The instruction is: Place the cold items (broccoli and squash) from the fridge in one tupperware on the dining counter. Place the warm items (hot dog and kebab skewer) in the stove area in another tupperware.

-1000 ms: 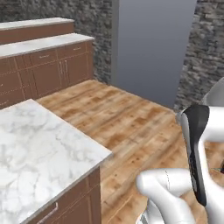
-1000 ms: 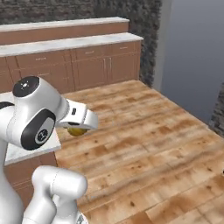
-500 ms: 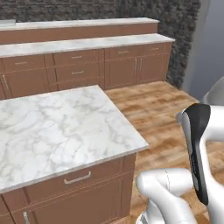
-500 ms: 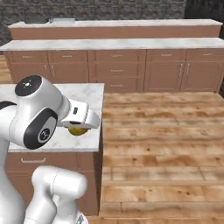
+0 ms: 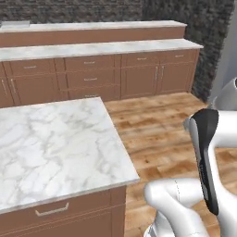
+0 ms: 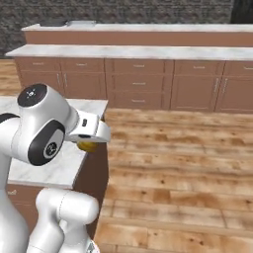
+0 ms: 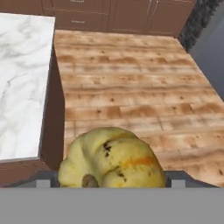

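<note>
Left base view: arm rising beside the marble-topped island (image 5: 55, 148), long counter (image 5: 92, 48) along the back wall. Right base view: the hand (image 6: 89, 141) is carrying the squash (image 6: 88, 146) out past the island's corner. Hand view: the squash (image 7: 113, 159) sits wedged between wide-spread fingers, so a jolt while driving could probably pop it loose onto the wood floor (image 7: 131, 87).

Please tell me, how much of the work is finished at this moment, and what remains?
No item is visibly packed yet. In hand: the squash sits in the pincer, carried beside the marble-topped island over the wood floor. Left: set it in a tupperware, then handle the broccoli, hot dog and kebab skewer.
</note>
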Robot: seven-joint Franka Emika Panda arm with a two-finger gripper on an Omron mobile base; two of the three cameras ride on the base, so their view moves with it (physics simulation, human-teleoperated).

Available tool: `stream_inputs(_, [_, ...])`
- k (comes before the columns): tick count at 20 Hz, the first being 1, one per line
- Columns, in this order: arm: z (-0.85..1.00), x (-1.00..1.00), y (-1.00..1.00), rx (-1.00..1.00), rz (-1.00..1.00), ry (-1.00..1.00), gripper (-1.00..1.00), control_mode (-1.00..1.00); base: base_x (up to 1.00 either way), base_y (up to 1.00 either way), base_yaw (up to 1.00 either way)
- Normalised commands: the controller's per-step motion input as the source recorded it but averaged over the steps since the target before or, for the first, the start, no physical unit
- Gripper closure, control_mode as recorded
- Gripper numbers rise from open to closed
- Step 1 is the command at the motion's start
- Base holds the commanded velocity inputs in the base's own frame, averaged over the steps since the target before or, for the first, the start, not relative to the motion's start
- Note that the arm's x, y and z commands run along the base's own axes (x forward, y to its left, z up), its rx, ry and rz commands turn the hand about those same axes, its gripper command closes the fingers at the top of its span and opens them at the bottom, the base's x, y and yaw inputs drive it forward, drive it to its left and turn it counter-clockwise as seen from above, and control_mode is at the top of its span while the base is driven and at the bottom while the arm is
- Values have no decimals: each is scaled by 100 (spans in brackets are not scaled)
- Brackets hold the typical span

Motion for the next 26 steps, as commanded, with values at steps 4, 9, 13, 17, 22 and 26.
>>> stream_inputs(4, [0,0,0,0,0,0,100,100,71,-98,14])
stream_inputs(9, [0,0,0,0,0,0,100,100,79,-88,22])
stream_inputs(13, [0,0,0,0,0,0,100,100,95,-83,34])
stream_inputs(17, [0,0,0,0,0,0,100,100,96,-77,47])
stream_inputs(22, [0,0,0,0,0,0,100,100,90,-74,53])
stream_inputs(26, [0,0,0,0,0,0,100,100,97,-69,54])
